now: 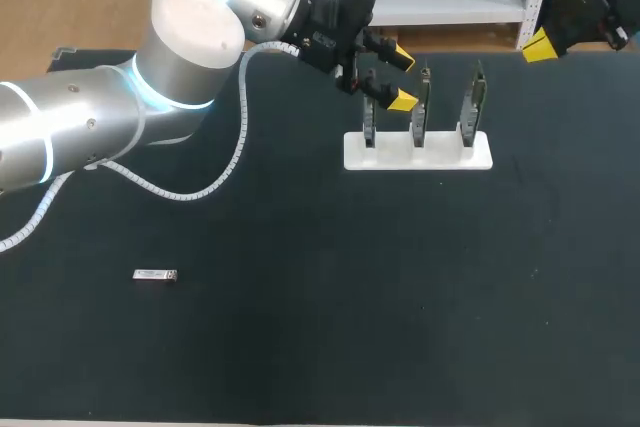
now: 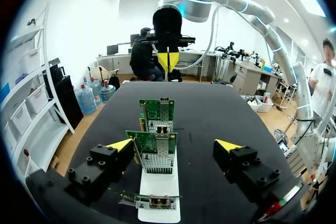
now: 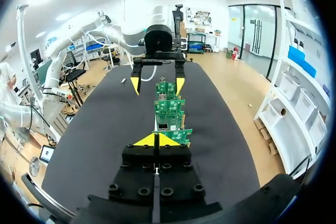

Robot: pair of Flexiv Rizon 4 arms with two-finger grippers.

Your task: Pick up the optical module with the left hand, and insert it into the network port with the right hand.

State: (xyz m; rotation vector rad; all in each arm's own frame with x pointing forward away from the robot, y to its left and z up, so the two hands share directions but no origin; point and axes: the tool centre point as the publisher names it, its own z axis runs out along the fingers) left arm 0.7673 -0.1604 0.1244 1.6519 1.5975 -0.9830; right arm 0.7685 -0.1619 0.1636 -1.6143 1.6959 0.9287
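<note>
Black matting covers the whole table (image 1: 340, 347), and it looks dull and even from where I stand. Toward the far side sits a white holder (image 1: 440, 159) with three green network cards (image 1: 419, 112) standing upright in a row. In the left wrist view a silver network port (image 2: 162, 128) shows on one card's edge.

The optical module (image 1: 155, 275), a small silver bar, lies flat on the mat near the front left, alone and well apart from both grippers.

The left arm (image 1: 90, 127) comes in from the left side. The left gripper (image 1: 398, 79) hangs over the left end of the card row with its yellow-tipped fingers spread wide and nothing between them. Its own camera shows the cards lined up ahead in the gap, touching neither finger.

The right gripper (image 1: 541, 46) sits at the far right corner, beyond the holder. In its wrist view the two yellow tips (image 3: 156, 140) are pressed together, holding nothing, with the cards straight ahead.
</note>
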